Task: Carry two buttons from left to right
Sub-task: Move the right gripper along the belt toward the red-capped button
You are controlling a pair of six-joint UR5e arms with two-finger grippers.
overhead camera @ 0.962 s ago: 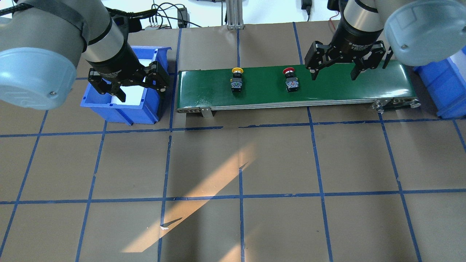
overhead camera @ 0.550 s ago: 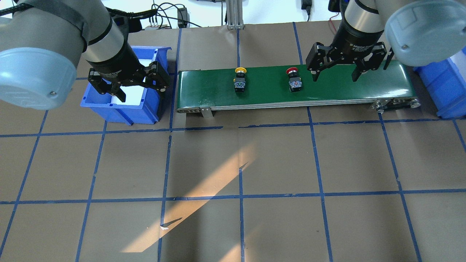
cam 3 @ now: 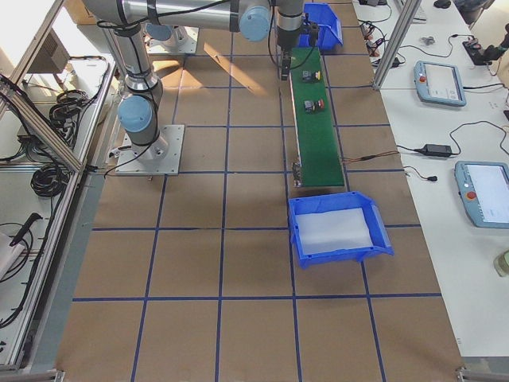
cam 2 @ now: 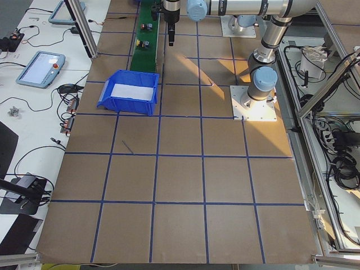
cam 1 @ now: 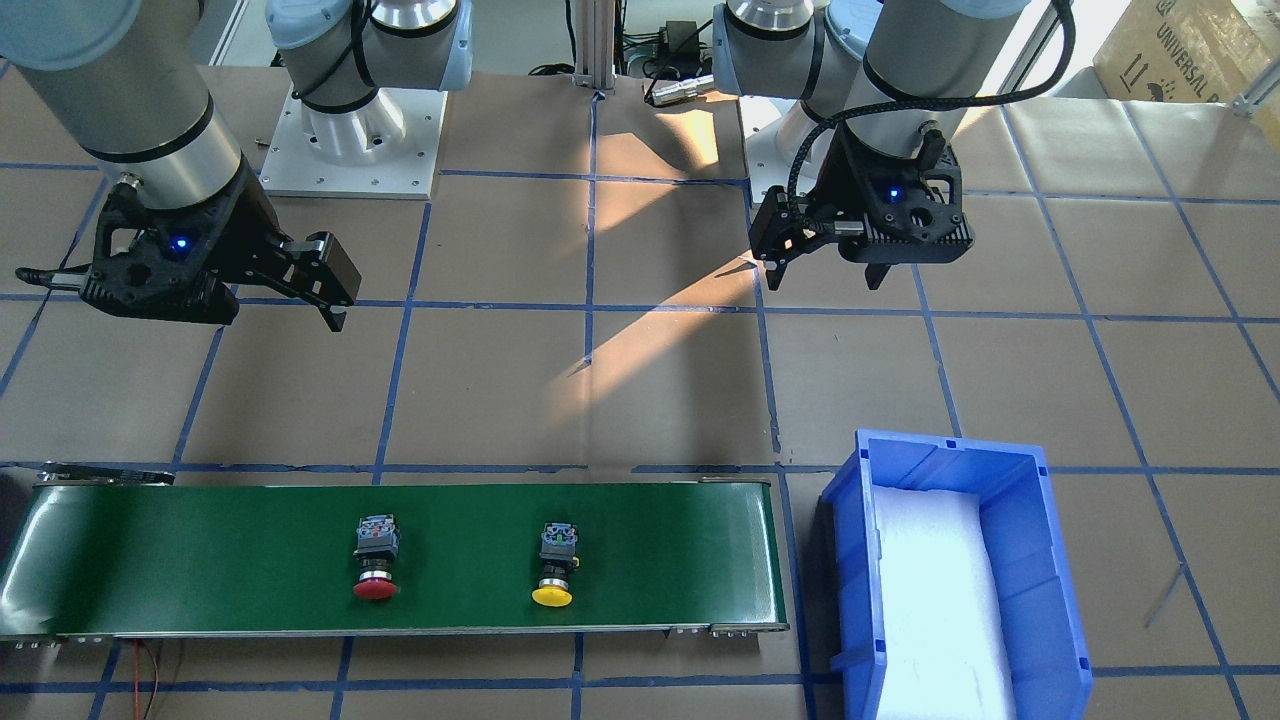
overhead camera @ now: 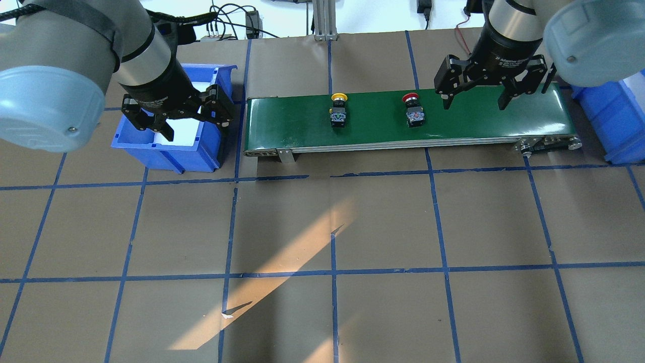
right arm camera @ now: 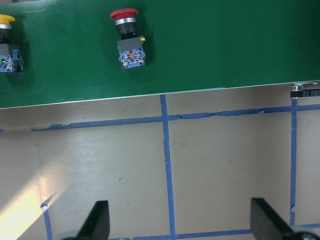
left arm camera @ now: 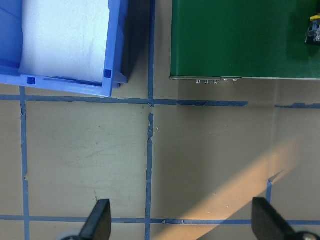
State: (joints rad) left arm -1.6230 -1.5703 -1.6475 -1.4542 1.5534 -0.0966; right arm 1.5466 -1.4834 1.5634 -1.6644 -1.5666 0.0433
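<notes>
- The red mushroom-capped push-button (overhead camera: 413,109) and the yellow-capped push-button (overhead camera: 338,108) both lie on their sides on the long green conveyor belt (overhead camera: 478,123). They are well apart, with their caps pointing away from the robot.
- Neither button is in the blue plastic bin (overhead camera: 609,121) off the belt's right end.
- The right tool (overhead camera: 474,105) hangs above the floor short of the belt, just to the right of the red button, with its fingers spread wide and holding nothing.
- The left tool (overhead camera: 195,127) hovers over the floor beside the blue white-lined bin (overhead camera: 166,159) at the left, also spread and empty. It need not move for this step.
- The step in hand, as I judge it, is the right arm's pick of the red button.
- Centre the tool over the blocky black-grey body, not the round cap or silver collar, which would likely roll or slip out.
- The fingers open along the belt's length, so they should close on the body's flat sides. Hold that wrist angle.
- The part lies low, so descend until the fingertips nearly reach the belt, without pressing into it.
- These pictures cannot say whether the belt is running. If it is, lead the button slightly.
- Lift straight up before swinging to the right bin, and release low so the switch does not bounce out.
</notes>
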